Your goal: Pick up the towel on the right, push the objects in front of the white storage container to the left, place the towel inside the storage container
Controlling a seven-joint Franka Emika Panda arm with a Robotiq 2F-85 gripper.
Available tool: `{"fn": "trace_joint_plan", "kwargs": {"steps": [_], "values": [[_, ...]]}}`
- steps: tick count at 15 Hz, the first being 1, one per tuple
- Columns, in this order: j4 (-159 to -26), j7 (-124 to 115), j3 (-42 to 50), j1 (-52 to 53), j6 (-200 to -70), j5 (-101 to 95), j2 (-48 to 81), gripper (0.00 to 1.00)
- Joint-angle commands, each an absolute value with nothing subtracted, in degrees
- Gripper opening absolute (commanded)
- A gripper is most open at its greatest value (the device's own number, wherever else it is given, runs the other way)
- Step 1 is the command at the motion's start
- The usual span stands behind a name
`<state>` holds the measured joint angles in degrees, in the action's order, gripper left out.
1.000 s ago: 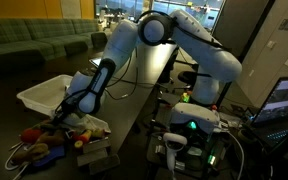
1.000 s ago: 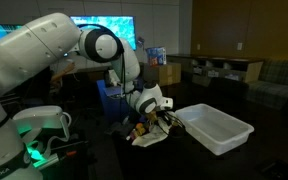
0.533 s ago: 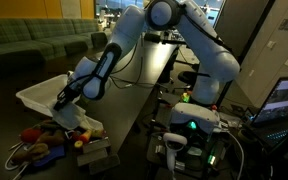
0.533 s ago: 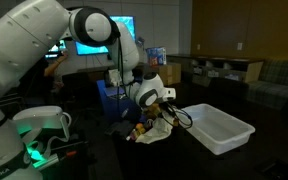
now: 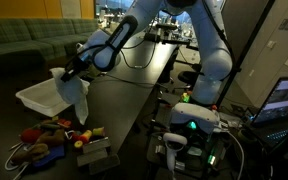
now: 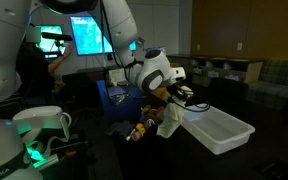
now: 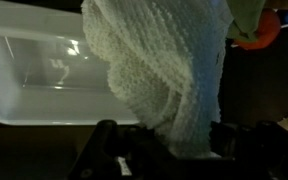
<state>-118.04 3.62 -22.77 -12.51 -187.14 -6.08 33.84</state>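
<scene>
**Towel up off the table, hanging by the bin**

The towel now hangs in the air from your gripper. A second ago it lay low on the table against the objects, and half a second ago it was only partly raised. It has since come up and over toward the bin.

In both exterior views it dangles as a loose, pale fold, pinched at its top and drooping to a narrower tail. In an exterior view the towel hangs at the end of the bin nearest the objects. Whether its tail touches the rim, you cannot tell from these angles.

The wrist view shows the towel close up. Its weave is coarse and nubbly, off-white, and it is bunched into thick folds that fill the middle of the picture.

The gripper is closed tight on the cloth, and the towel's top disappears between the jaws.

The bin lies behind the towel in the wrist view, with its white floor showing. An orange toy peeks out in the far corner.
</scene>
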Motion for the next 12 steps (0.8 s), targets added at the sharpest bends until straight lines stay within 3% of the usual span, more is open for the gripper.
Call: {"fn": "trace_joint_plan", "kwargs": {"steps": [1, 5, 12], "values": [[-117.6, 6.0, -28.4, -19.0, -185.6, -8.0, 31.0, 0.03], [-110.9, 8.1, -32.2, -22.2, -183.1, -7.5, 33.5, 0.03], [-92.8, 5.4, -26.8, -17.2, -180.0, -6.1, 40.0, 0.03]]}}
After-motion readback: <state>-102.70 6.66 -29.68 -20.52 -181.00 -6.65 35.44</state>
